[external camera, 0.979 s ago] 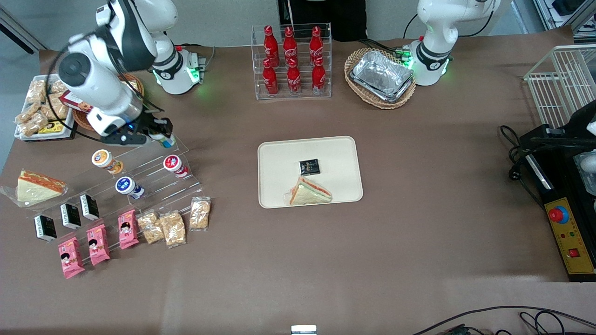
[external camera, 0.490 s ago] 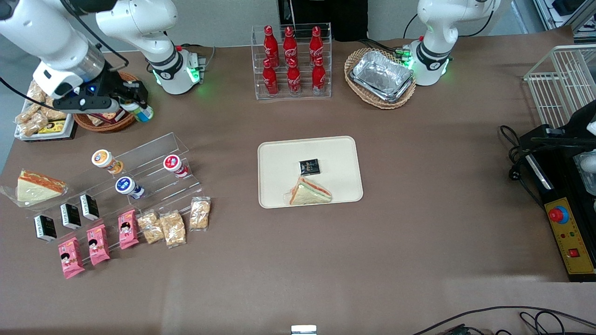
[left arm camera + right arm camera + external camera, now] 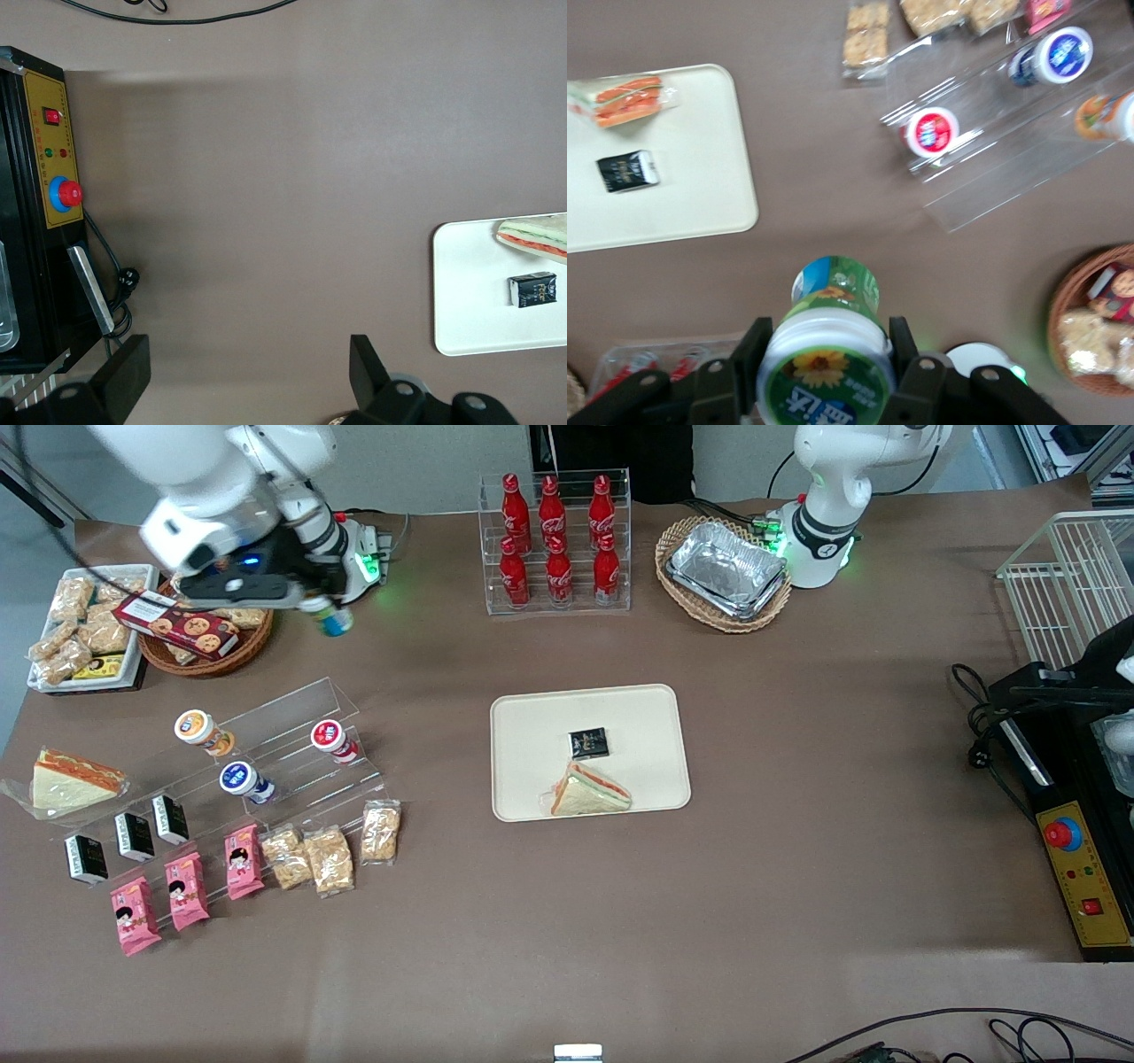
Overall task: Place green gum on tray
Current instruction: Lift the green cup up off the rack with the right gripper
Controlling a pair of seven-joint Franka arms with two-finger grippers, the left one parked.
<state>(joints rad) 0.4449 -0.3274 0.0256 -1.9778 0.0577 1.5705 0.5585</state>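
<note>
Gripping the green gum [image 3: 825, 356] just under its lid, the claw [image 3: 824, 365] has one finger pressed against each side of the bottle. The claw [image 3: 323, 607] hangs in the air above the brown tabletop [image 3: 567, 903], between the wicker basket of biscuits [image 3: 208, 651] and the clear rack of red cola bottles [image 3: 555, 545], with the green gum [image 3: 332, 617] pointing down below the fingers; its height above the tabletop is hard to judge from the front view. The tray [image 3: 651, 717] lies near the middle of the tabletop, nearer the front camera than the claw and well apart from it. On the tray [image 3: 700, 159] sit a wrapped sandwich [image 3: 589, 791] and a small black packet [image 3: 588, 741], close together but apparently not touching. On the stepped clear stand [image 3: 292, 726] toward the working arm's end lie an orange-lidded bottle [image 3: 202, 732], a red-lidded bottle [image 3: 333, 740] and a blue-lidded bottle [image 3: 244, 781]. Snack packets [image 3: 321, 857] lie in front of the stand, nearer the camera
</note>
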